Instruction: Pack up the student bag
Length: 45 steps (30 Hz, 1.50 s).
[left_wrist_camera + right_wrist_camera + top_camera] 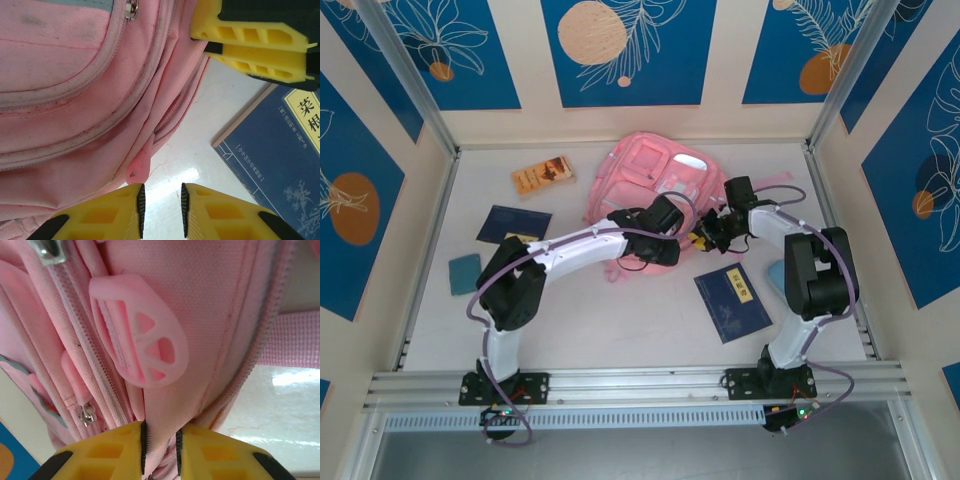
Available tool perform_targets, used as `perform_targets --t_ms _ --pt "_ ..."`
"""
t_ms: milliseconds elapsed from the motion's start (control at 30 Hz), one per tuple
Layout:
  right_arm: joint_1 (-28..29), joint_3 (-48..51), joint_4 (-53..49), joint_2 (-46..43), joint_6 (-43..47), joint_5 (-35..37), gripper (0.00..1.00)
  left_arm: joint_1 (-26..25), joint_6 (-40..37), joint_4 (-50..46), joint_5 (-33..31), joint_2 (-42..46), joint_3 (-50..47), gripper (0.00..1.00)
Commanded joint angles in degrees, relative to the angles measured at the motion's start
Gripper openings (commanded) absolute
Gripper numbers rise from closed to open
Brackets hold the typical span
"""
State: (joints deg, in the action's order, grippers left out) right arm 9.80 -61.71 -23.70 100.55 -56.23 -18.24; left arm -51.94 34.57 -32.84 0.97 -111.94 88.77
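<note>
1. Counted: one student bag (645, 170), three books, two small flat bluish items, two arms.
2. Left to right on the counter (620, 320): a teal pad (464, 273), a dark blue book (514, 223), and an orange-brown book (542, 177) farther back. Then comes the bag at the far middle, a little right of centre. A second dark blue book (733, 302) with a yellow title label lies nearer, and a pale blue item (775, 272) is partly hidden by the right arm.
3. The counter is white and faintly marbled, with an aluminium rail (640, 382) along its near edge. The cream walls carry blue panels (625, 50) with white leaf drawings and orange discs.
4. The bag is pink woven fabric, lying flat, with dark grubby marks along its seams. It has metal zip sliders, an oval pink plastic pull, a pale grey strip and a pink webbing strap.
5. The left fingers (141, 210) stand a narrow gap apart at the bag's near edge with only bare counter between them. A pink tab hangs just above one tip.
6. The right fingers (144, 447) pinch a fold of the bag's fabric beside a zip.
</note>
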Motion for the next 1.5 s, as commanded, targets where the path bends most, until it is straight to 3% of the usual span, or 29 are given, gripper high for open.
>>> perform_targets --t_ms 0,133,333,667,867,1100,1467 --pt "0.83 -1.98 -2.19 0.54 -0.46 -1.27 0.13 -0.53 -0.41 -2.47 -0.95 -0.80 1.15 0.27" --pt "1.46 -2.23 -2.14 -1.32 0.55 -1.75 0.00 -0.53 -0.65 -3.52 -1.69 -0.30 0.81 0.28" --pt "2.42 -1.83 0.05 -7.54 1.80 -5.25 0.00 -0.55 -0.09 -4.08 -2.58 2.93 -1.47 0.31" --pt "4.05 -3.40 -0.47 -12.48 1.23 -7.90 0.00 -0.32 1.23 -2.29 -5.38 9.02 -5.50 0.44" --pt "4.53 -4.09 -0.14 -12.42 0.18 -8.72 0.00 -0.32 1.21 -2.23 -4.11 7.37 -5.29 0.43" --pt "5.14 -4.69 -0.20 -12.66 -0.98 -10.05 0.00 -0.28 2.33 0.64 -4.09 6.14 -6.57 0.32" --pt "6.00 -4.21 0.41 -13.28 -2.35 -11.58 0.00 -0.27 3.61 8.35 -8.88 5.13 -9.83 0.36"
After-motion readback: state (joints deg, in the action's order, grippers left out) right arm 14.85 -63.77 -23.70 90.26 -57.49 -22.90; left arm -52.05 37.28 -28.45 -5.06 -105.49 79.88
